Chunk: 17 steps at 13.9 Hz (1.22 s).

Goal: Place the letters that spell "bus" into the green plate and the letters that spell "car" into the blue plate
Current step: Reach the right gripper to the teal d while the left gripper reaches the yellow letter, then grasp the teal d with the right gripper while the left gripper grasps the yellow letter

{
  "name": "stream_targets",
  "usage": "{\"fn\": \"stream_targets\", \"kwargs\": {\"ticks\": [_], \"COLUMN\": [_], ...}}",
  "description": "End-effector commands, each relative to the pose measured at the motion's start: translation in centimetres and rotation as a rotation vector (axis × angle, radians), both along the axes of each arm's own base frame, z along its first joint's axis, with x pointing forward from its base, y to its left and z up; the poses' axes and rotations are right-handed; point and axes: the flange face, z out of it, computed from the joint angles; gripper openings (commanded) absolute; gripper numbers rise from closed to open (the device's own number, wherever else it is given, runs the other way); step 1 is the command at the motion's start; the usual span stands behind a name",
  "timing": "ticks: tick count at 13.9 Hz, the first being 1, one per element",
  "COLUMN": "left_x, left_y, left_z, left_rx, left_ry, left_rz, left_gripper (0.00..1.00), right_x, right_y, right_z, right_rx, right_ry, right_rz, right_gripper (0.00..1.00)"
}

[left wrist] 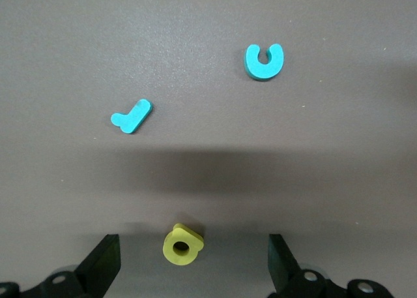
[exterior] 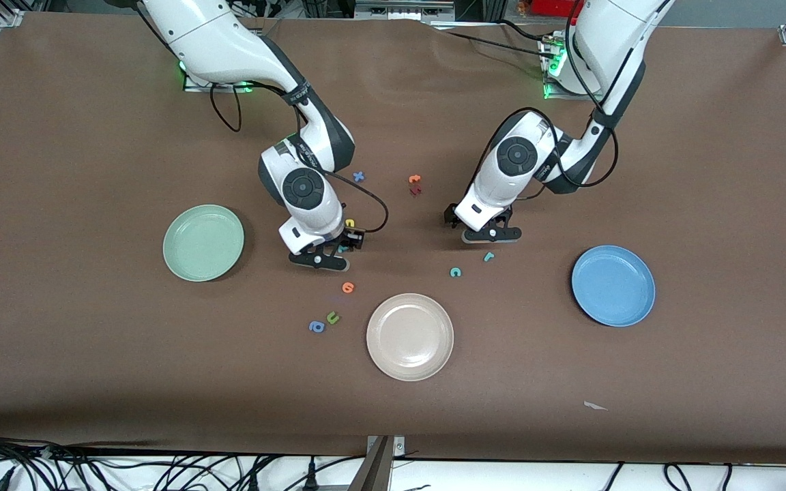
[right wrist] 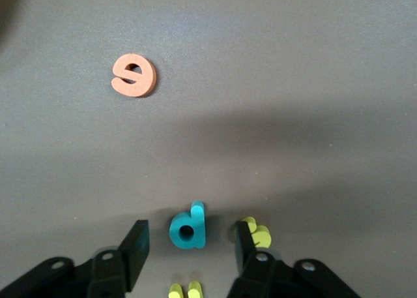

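Observation:
My right gripper (right wrist: 191,249) (exterior: 325,260) is low over the table and open, its fingers on either side of the teal b (right wrist: 189,226) without touching it. The yellow s (right wrist: 258,233) lies just outside one finger, and the yellow u (right wrist: 184,290) lies close under the hand. My left gripper (left wrist: 193,265) (exterior: 492,236) is wide open and straddles the yellow a (left wrist: 182,245). The teal r (left wrist: 131,116) (exterior: 489,256) and teal c (left wrist: 264,61) (exterior: 456,272) lie on the table just nearer the front camera. The green plate (exterior: 203,242) and the blue plate (exterior: 613,285) hold nothing.
A beige-white plate (exterior: 410,336) sits nearer the front camera, between the two arms. An orange letter (exterior: 348,287) (right wrist: 133,75), a green u (exterior: 333,317) and a blue a (exterior: 316,326) lie beside it. A blue x (exterior: 359,176) and an orange and a dark red letter lie toward the bases.

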Motion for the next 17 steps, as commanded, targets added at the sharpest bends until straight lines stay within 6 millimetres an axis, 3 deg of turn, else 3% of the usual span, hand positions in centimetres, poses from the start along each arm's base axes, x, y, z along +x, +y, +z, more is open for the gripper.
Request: {"fn": "stream_targets", "kwargs": {"ticks": [1, 7, 12, 15, 17], "left_x": [-0.7, -1.2, -1.6, -1.9, -2.1], "left_y": [0.0, -0.2, -0.1, -0.1, -0.1], "left_z": [-0.5, -2.2, -2.5, -2.7, -2.8], "left_rx": [0.013, 0.014, 0.022, 0.035, 0.045], "left_ry": [-0.025, -0.013, -0.002, -0.002, -0.006], "left_rz": [-0.006, -0.004, -0.003, -0.021, -0.02], "left_gripper": [0.99, 0.83, 0.6, 0.53, 0.48], "right_x": [0.2, -0.6, -0.8, 0.5, 1.9], "right_y": [0.5, 1.0, 1.0, -0.2, -3.3], "right_z": [-0.2, -1.9, -2.0, 1.7, 5.5], "right_rx": [0.003, -0.008, -0.013, -0.024, -0.072], "right_ry": [-0.035, -0.019, -0.013, -0.017, 0.004], "right_rz": [0.011, 0.022, 0.027, 0.023, 0.064], "right_gripper": [0.58, 0.53, 0.14, 0.13, 0.13]}}
